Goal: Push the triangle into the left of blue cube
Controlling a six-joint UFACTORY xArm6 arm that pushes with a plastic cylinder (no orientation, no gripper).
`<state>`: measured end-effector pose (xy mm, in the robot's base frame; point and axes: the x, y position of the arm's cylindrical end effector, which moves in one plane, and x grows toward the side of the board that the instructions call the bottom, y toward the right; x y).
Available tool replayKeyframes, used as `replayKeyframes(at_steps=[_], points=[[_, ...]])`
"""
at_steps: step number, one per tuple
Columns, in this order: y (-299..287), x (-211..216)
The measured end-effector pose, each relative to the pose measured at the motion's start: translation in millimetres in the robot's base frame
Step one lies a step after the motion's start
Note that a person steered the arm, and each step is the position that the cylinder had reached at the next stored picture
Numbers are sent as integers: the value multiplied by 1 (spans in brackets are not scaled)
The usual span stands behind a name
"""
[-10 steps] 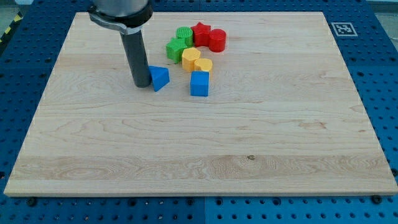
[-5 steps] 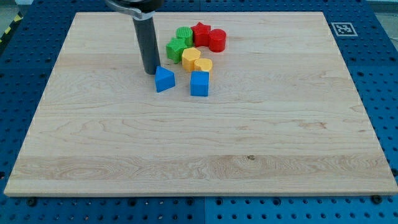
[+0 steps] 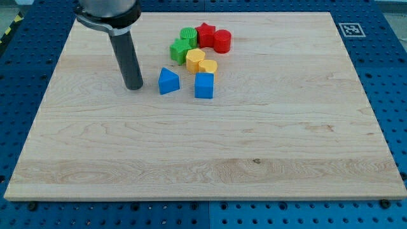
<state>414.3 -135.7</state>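
The blue triangle (image 3: 168,81) lies on the wooden board, a short gap to the left of the blue cube (image 3: 204,85). My tip (image 3: 134,87) rests on the board to the left of the triangle, apart from it by a small gap. The rod rises up and to the left from the tip to the arm at the view's top.
Above the blue blocks sits a cluster: two yellow blocks (image 3: 195,58) (image 3: 208,66), two green blocks (image 3: 180,49) (image 3: 189,35), a red star (image 3: 205,33) and a red cylinder (image 3: 222,41). A marker tag (image 3: 350,29) sits at the board's top right corner.
The triangle slid a little to the right toward the cube. My tip went from the triangle's left to its top, then back out to the left and lower.
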Motion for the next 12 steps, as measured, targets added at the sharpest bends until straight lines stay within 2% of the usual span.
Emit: replayKeyframes(at_steps=[7,12], points=[[49,-4],[52,-4]])
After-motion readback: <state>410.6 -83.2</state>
